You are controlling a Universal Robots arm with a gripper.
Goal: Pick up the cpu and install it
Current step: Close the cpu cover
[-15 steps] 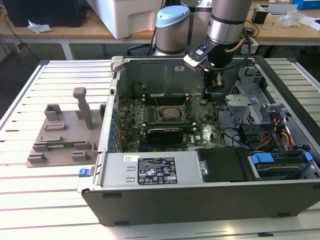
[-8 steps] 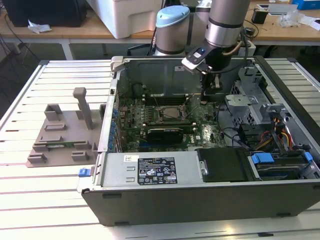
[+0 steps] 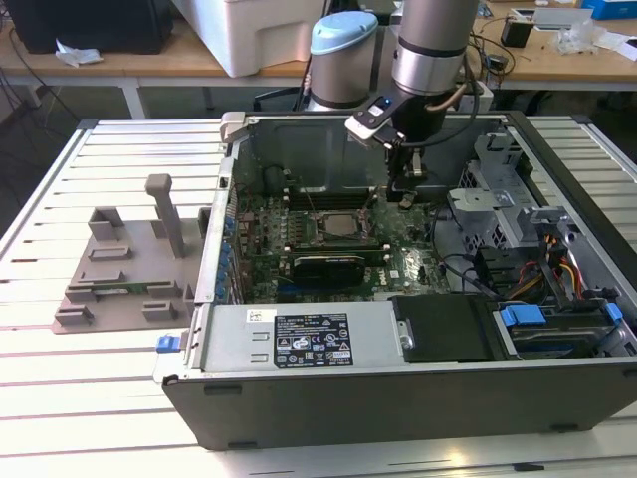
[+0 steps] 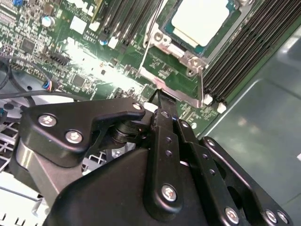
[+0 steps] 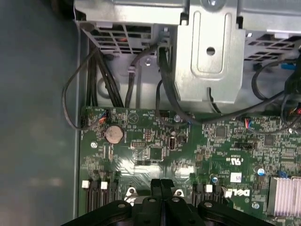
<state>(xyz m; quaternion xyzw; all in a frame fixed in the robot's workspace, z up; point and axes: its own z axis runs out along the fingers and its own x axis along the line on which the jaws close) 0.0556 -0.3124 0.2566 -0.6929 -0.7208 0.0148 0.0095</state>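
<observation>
**What I can't make out right now**

My own gripper point(image 4: 159, 95) is in my way in the second wrist view. Its black linkage covers the motherboard point(image 4: 56, 47) edge nearest me, and the view's border chops the linkage off. The cpu point(image 4: 200, 19) loses one side to that same border. Over in the exterior view the cpu point(image 3: 338, 223) is too small to tell whether it lies flat. My arm point(image 3: 433, 40) runs out past the border there, and the case point(image 3: 398, 398) loses its corner on the exterior view's right. In the first wrist view, cables point(image 5: 101, 80) disappear behind the metal cage point(image 5: 207, 61), and the heatsink point(image 5: 284, 195) is clipped.
</observation>
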